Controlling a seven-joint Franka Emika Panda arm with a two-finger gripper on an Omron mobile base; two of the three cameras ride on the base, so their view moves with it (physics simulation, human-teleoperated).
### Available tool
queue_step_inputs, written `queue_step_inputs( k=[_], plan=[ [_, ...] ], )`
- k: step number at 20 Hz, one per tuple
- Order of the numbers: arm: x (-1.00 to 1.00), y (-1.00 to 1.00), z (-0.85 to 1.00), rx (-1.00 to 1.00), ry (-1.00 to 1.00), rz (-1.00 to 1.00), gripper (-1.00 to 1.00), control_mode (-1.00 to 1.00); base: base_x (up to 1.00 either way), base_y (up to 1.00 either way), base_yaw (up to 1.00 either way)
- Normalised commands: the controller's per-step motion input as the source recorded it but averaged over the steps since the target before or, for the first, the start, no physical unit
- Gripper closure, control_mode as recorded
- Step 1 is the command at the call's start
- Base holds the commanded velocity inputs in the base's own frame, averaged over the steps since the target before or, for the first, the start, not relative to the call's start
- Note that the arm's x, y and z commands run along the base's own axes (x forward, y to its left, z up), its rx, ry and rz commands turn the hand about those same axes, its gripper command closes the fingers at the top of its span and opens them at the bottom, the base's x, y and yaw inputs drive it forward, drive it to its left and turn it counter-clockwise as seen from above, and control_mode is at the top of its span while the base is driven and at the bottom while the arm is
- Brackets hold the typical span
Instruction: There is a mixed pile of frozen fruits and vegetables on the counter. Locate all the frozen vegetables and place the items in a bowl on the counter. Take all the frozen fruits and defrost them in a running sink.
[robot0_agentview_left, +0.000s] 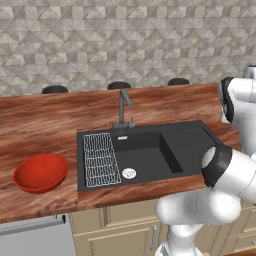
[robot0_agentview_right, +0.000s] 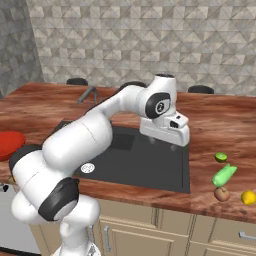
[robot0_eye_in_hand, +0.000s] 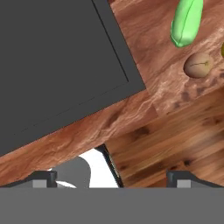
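My gripper (robot0_agentview_right: 163, 144) hangs open and empty over the right part of the black sink (robot0_agentview_right: 145, 162), left of the pile. On the counter (robot0_agentview_right: 220, 125) right of the sink lie a small green ball (robot0_agentview_right: 221, 157), a light green elongated piece (robot0_agentview_right: 224, 175), a reddish-brown round piece (robot0_agentview_right: 222, 193) and a yellow piece (robot0_agentview_right: 248, 197). The hand view shows the open gripper (robot0_eye_in_hand: 113, 179), the sink's corner (robot0_eye_in_hand: 57, 65), the elongated green piece (robot0_eye_in_hand: 187, 22) and the brown piece (robot0_eye_in_hand: 198, 65) at upper right. The red bowl (robot0_agentview_left: 40, 172) sits on the counter left of the sink (robot0_agentview_left: 145, 155).
A dark slim faucet (robot0_agentview_left: 122, 107) stands behind the basin, with a wire grid rack (robot0_agentview_left: 100, 159) and a silver drain (robot0_agentview_left: 129, 173) inside. Beige cabinets (robot0_agentview_right: 165, 225) run under the counter's front edge. Wood floor (robot0_eye_in_hand: 175, 144) shows past that edge. Dark stool tops (robot0_agentview_left: 118, 85) line the far side.
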Motion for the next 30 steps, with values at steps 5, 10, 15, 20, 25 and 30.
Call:
queue_step_inputs(
  k=[5,10,15,20,25,30],
  plan=[
    [0.4,-0.66,-0.23,0.01,-0.02,-0.01,-1.0,-1.0,0.0,0.0,0.0],
    [0.29,-0.45,-0.29,0.0,-0.01,0.0,-1.0,-1.0,0.0,0.0,0.0],
    [0.37,-0.6,-0.37,0.0,0.0,0.0,-1.0,-1.0,0.0,0.0,0.0],
    [0.36,-0.77,-0.22,0.01,0.01,0.05,-1.0,-1.0,0.0,0.0,0.0],
    [0.36,-0.5,-0.28,0.0,0.09,0.06,-1.0,-1.0,0.0,0.0,0.0],
    [0.42,-0.55,-0.34,0.0,0.04,0.05,-1.0,-1.0,0.0,0.0,0.0]
  ],
)
